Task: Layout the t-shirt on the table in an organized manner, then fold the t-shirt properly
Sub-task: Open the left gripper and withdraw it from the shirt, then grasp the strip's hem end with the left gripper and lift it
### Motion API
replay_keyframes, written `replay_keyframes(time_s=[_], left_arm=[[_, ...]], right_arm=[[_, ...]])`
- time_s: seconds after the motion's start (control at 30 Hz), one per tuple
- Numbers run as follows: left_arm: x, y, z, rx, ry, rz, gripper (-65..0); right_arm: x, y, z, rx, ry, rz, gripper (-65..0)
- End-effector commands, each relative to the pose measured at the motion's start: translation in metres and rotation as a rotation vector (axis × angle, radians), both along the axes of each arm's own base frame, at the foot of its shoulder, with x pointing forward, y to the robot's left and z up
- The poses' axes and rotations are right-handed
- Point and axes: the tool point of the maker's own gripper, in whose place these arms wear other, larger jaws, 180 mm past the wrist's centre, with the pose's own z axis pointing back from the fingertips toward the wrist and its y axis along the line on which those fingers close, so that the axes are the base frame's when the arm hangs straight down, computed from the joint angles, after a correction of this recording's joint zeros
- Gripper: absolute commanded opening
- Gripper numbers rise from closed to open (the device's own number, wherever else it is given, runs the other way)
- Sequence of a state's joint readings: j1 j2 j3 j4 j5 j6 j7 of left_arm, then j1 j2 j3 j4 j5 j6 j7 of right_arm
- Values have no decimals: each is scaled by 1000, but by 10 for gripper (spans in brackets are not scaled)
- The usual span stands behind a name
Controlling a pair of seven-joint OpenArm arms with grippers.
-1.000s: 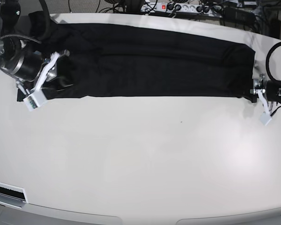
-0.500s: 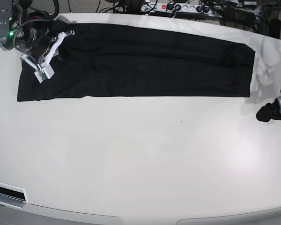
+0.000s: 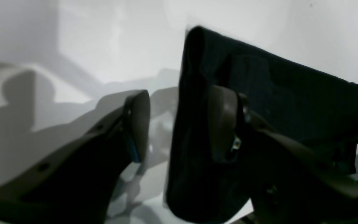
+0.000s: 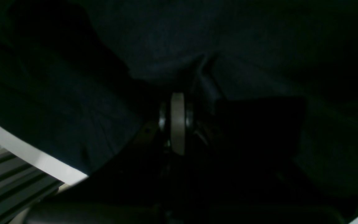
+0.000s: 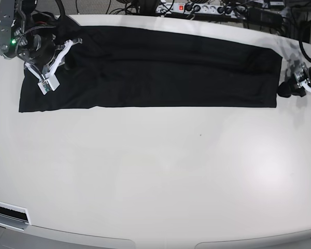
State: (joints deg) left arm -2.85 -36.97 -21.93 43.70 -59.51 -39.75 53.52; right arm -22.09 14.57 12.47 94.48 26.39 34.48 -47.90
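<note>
The left gripper (image 5: pixel 289 89) sits just past one short end of the t-shirt (image 5: pixel 155 70). In its own camera the two jaws stand apart with the shirt's end edge showing between them. One jaw looks to be over bare table (image 5: pixel 155 171) and the other over the black cloth, so they straddle the shirt's end edge. I think it is there so it can pinch that edge for a fold.

The right gripper (image 5: pixel 54 59) is at the other end of the t-shirt, on top of the cloth near the far corner. Its camera is very dark. A pale piece shows in the middle with black cloth all around it. The jaws are closed, but I cannot tell if they have hold of the cloth or are just resting on it. It may be there to hold or smooth that end.

The t-shirt lies flat as a long black strip along the far side of the table. Its near long edge is straight and clean. The end by the right gripper has some small bumps in it.

On the near side of the t-shirt there is a lot of bare table, so cloth can be pulled or folded that way. On the far side of the t-shirt the table edge is close, with cables (image 5: pixel 217 10) just behind it, so there is little room there.
</note>
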Motion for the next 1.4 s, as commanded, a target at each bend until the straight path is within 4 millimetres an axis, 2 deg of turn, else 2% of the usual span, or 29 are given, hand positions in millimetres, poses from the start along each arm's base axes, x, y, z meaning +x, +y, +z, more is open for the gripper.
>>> replay_keyframes(time_s=[0.0,0.3,0.43,0.5,0.73,0.9,1.07,1.2,1.37], left_arm=[[4,3,4,19,-9,-14,-333],[0,-40,-19,-56,12,-37,-333],[-5,-50,-25,-71,32,-53,-333],[-8,-48,-24,-71,52,-66,-333],[-13,-12,-11,6,72,-69,-333],[-31,-15,-21,-1,109,-68,-333],[-47,-34,-35,-41,146,-85,-333],[-66,-63,-46,-99,232,-171,-333],[-83,-92,-49,-185,307,-255,-335]], right_arm=[[6,-3,6,0,-25,0,-650],[3,-4,5,-6,-7,4,-650],[3,-4,5,-7,-7,3,-650],[3,-4,5,-6,-6,4,-650],[3,-3,5,-4,-8,3,-650],[6,3,9,44,-20,-9,-650],[8,3,10,43,-24,-8,-650],[15,3,13,40,-38,-7,-650],[19,2,14,38,-44,-5,-650]])
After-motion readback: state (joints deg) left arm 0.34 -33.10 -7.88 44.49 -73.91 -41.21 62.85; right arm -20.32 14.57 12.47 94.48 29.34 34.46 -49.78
